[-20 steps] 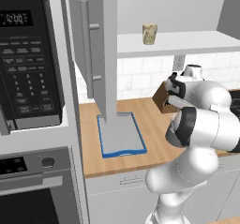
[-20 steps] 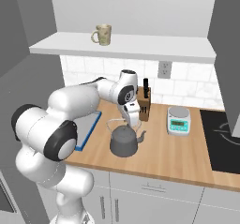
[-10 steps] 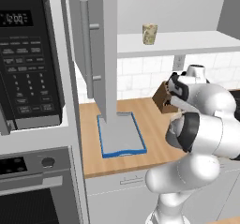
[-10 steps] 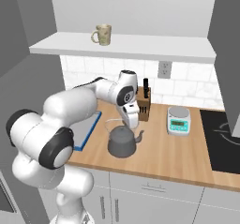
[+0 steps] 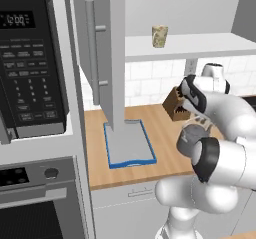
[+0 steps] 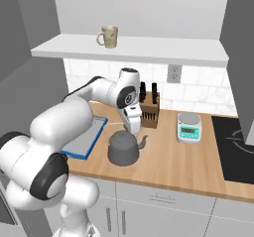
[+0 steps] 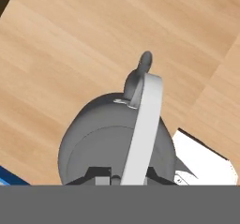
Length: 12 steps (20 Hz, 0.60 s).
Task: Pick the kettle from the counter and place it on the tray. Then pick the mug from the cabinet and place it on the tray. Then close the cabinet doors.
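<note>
We are seeing the end effector hanging straight down over the kettle, its fingers pinching the pale arched handle at the top of its curve; in the hand view the two dark fingertips are sitting close on either side of that handle, with the rounded grey body and short spout lying below them. The kettle is hanging upright slightly above the worktop, just to the right of the tray in the right base view, close to its blue rim but not on it. We are finding the tray lying flat near the left end of the worktop, partly behind the lower edge of the open cabinet door in the left base view, where its grey bed and blue rim are showing. The mug is resting upright on the white shelf of the cabinet, high above the worktop and well apart from the kettle, with its side handle pointing left in the right base view. Behind the kettle a knife block is standing against the tiled wall, and a small white kitchen scale is sitting further right, near the black hob. In the left base view a black microwave is filling the left side, above an oven
</note>
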{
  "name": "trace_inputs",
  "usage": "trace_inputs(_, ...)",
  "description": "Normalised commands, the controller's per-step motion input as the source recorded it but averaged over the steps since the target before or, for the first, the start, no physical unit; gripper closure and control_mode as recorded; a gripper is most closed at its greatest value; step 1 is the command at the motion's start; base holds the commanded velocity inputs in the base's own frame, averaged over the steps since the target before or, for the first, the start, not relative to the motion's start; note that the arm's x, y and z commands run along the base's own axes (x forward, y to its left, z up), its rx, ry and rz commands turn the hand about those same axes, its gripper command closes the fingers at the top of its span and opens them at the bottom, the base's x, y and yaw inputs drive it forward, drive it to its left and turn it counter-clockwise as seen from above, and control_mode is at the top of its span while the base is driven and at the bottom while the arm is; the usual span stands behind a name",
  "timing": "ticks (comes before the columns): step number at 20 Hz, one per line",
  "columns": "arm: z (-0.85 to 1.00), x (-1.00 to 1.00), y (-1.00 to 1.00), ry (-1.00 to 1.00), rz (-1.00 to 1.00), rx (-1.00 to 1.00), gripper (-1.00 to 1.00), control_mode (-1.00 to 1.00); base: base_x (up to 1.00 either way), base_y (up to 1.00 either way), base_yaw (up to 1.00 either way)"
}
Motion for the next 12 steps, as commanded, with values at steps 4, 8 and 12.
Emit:
trace_inputs(4, 0.29, -0.23, 0.51, -0.08, 0.00, 0.00, 1.00, -1.00, 0.00, 0.00, 0.00)
trace_inputs(8, 0.31, -0.10, 0.57, -0.13, 0.01, 0.00, 1.00, -1.00, 0.00, 0.00, 0.00)
trace_inputs(12, 0.13, 0.00, 0.66, -0.11, 0.02, 0.00, 1.00, -1.00, 0.00, 0.00, 0.00)
